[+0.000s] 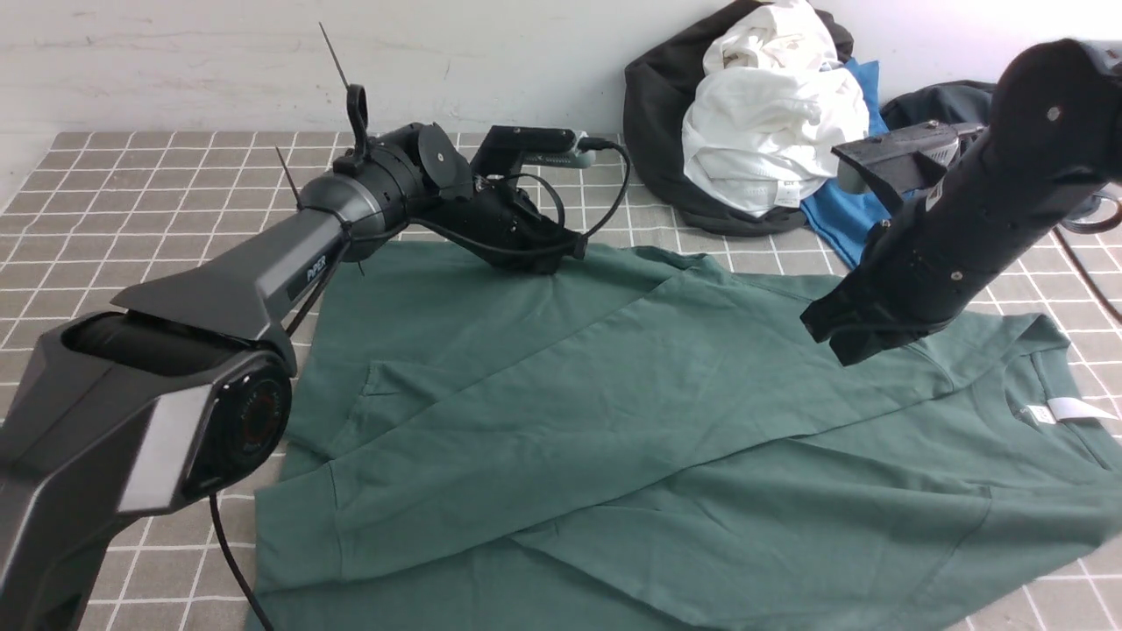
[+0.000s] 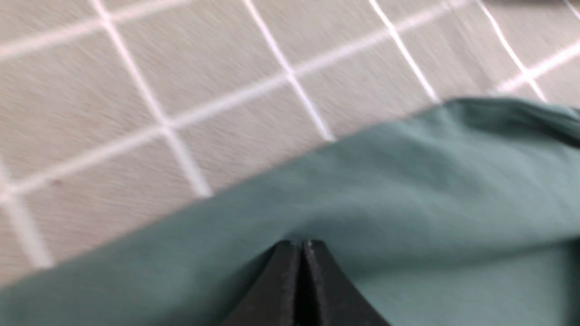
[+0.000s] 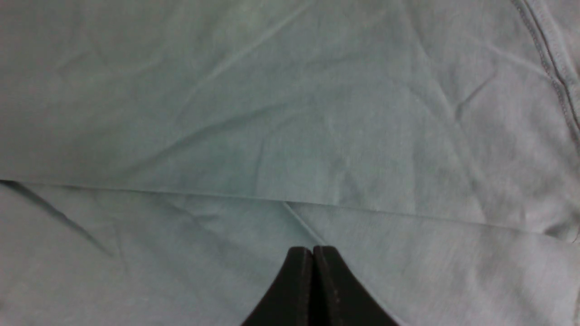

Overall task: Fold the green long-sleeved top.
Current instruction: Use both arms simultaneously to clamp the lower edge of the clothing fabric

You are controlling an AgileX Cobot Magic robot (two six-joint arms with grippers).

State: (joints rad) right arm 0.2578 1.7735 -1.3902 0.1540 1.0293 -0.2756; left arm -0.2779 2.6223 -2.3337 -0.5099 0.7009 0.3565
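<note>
The green long-sleeved top (image 1: 666, 421) lies spread on the checked tablecloth (image 1: 131, 219), a sleeve folded across its body and its white neck label (image 1: 1065, 410) at the right. My left gripper (image 1: 565, 254) is at the top's far edge, jaws shut, pinching the cloth. In the left wrist view the green cloth (image 2: 408, 190) rises to the shut left gripper (image 2: 301, 244). My right gripper (image 1: 837, 342) is above the cloth near the shoulder. In the right wrist view the right gripper (image 3: 312, 249) is shut where a small ridge of the top (image 3: 272, 113) runs beneath its tips.
A pile of clothes sits against the back wall at the right: a white garment (image 1: 771, 114) on a dark one (image 1: 666, 131), a blue T-shirt (image 1: 841, 219) beside them, and another dark garment (image 1: 938, 101) behind my right arm. The left arm's cable (image 1: 614, 193) loops above the cloth.
</note>
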